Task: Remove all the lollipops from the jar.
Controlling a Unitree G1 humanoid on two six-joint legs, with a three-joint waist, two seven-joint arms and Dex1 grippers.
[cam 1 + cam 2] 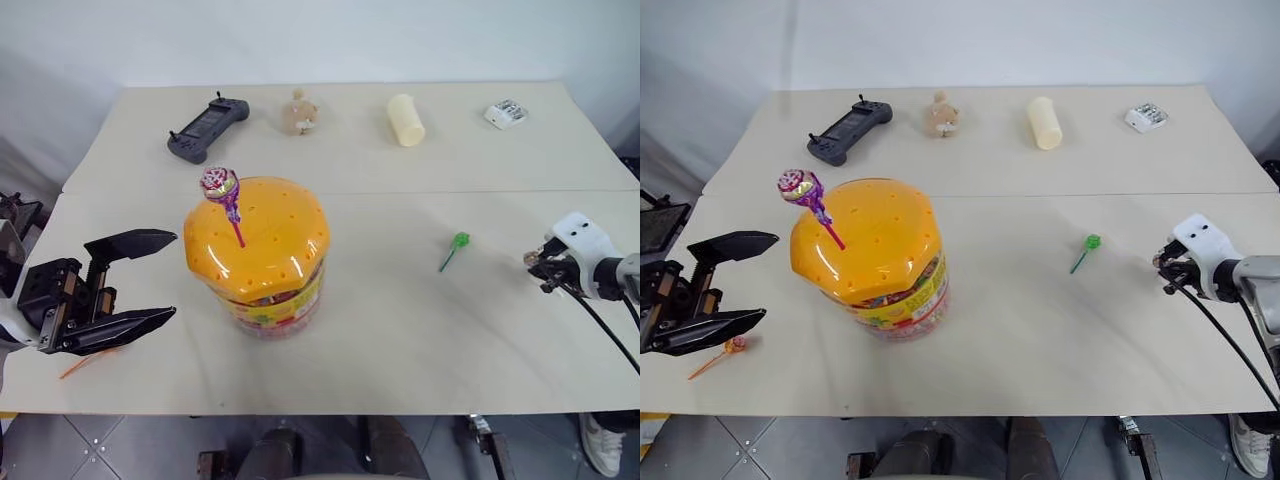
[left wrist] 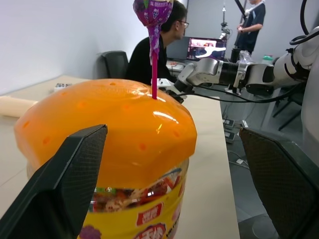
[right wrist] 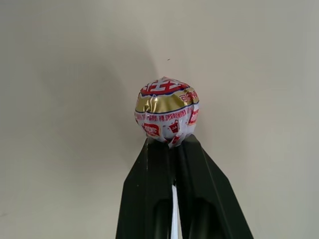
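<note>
Right gripper (image 3: 169, 149): its two black fingers are together on the stick of a white-and-red wrapped lollipop (image 3: 166, 118), held out over the bare beige table (image 1: 400, 340) on your right side, well apart from the large clear plastic jar with the orange domed lid (image 1: 258, 240).

Left gripper (image 1: 125, 290): jaws wide apart, empty, just beside the jar.

Purple-wrapped lollipop (image 1: 220, 185) stands in a hole of the lid. Green lollipop (image 1: 458, 242) lies on the table between jar and right gripper. Orange one (image 1: 732, 345) lies near the table's front edge, beside the left gripper.

Risks, judged:
- The grip is on a thin stick. Let go high up and the round head may roll off the edge.
- Closing the left jaws on the jar's slick dome may tip or push the tub.
- The remaining stick is thin; a skewed pinch would bend it rather than lift it.
</note>
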